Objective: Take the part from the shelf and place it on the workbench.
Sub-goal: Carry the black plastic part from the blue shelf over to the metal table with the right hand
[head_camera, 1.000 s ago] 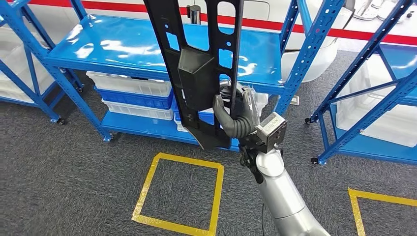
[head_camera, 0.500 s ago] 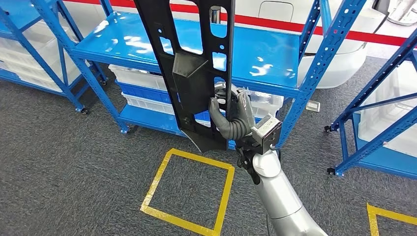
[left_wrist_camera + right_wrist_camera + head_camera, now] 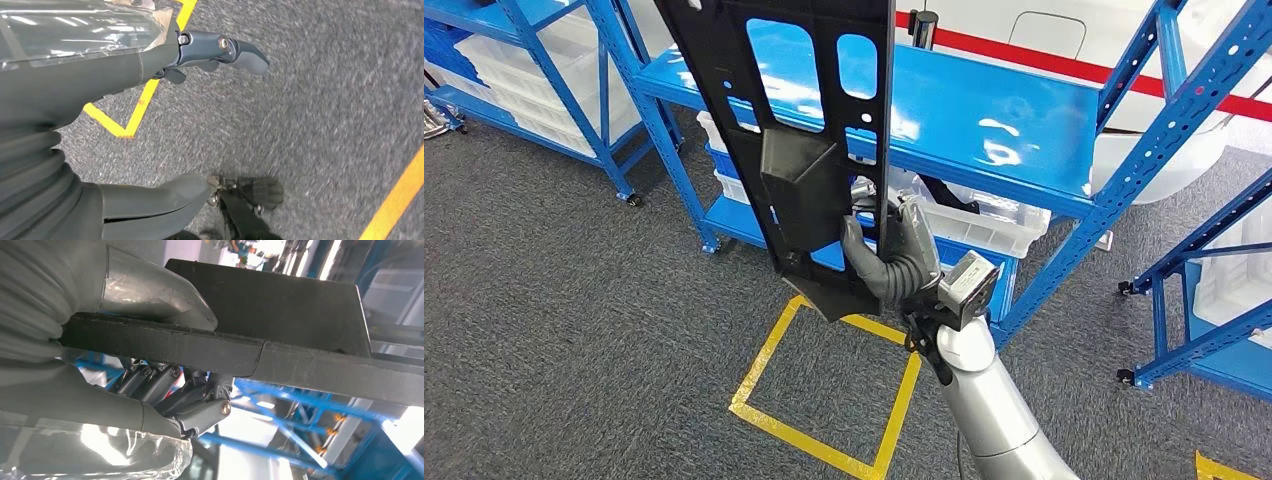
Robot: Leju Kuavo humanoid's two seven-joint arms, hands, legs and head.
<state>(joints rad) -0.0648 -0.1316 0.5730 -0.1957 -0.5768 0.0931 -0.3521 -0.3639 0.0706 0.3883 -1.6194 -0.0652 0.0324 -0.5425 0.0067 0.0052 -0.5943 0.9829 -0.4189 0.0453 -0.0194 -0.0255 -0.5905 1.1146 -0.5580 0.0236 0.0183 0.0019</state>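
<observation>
A long black plastic part (image 3: 809, 140) with cut-out slots stands nearly upright in the head view, its top running out of the picture. My right hand (image 3: 892, 258) grips its lower end, thumb on the near face and fingers behind. In the right wrist view the part's edge (image 3: 280, 352) lies clamped between the thumb (image 3: 150, 295) and the dark fingers (image 3: 195, 402). My left hand (image 3: 150, 120) hangs over grey carpet, its thumb and fingers apart with nothing in them.
A blue metal shelf (image 3: 994, 120) stands just behind the part, with white and blue bins (image 3: 984, 220) on its lower level. More blue racks flank it left (image 3: 544, 60) and right (image 3: 1214, 260). A yellow taped square (image 3: 824, 400) marks the grey carpet below my hand.
The whole picture has shifted: the shelf and taped square slid to the right, so the camera moved. My right hand keeps the same hold on the part.
</observation>
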